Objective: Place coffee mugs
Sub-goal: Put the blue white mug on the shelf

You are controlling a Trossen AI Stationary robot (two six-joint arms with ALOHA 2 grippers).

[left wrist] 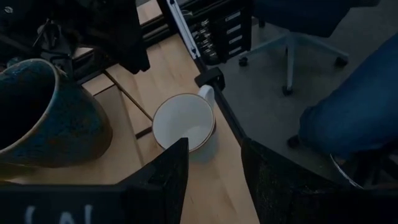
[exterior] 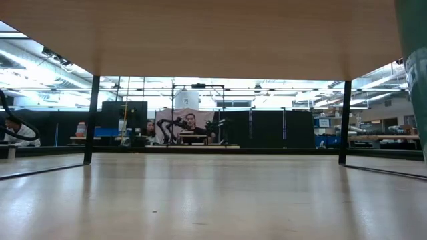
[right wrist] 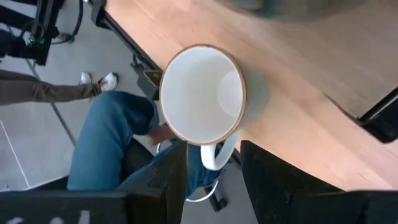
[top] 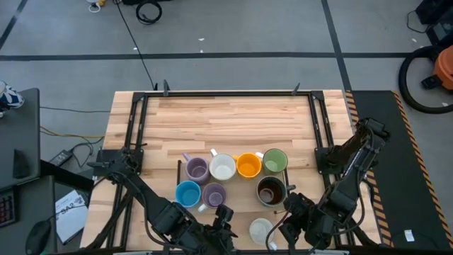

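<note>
On the left side you see the left gripper [top: 225,225] high above the near edge of the table, just in front of the mugs. Its fingers [left wrist: 168,171] stand apart with a clear gap between them, and nothing is between them. Through the gap, the left wrist view shows a white mug [left wrist: 185,122] upright near the table edge.

Next you find the group of mugs in the middle of the table [top: 233,113]. In the back row, from left to right: a lavender mug [top: 197,168], a second white mug [top: 223,168], an orange mug [top: 248,165] and a green mug [top: 274,161]. In front of them stand a light blue mug [top: 187,193], another lavender mug [top: 214,194] and a dark brown mug [top: 270,190].

More to the right, the first white mug [top: 261,229] stands alone by the near edge, between both grippers. The right gripper [top: 283,230] is just beside it. Its fingers [right wrist: 163,180] are spread, and the mug's handle [right wrist: 217,155] points into the gap between them; you cannot tell if they touch it.
</note>
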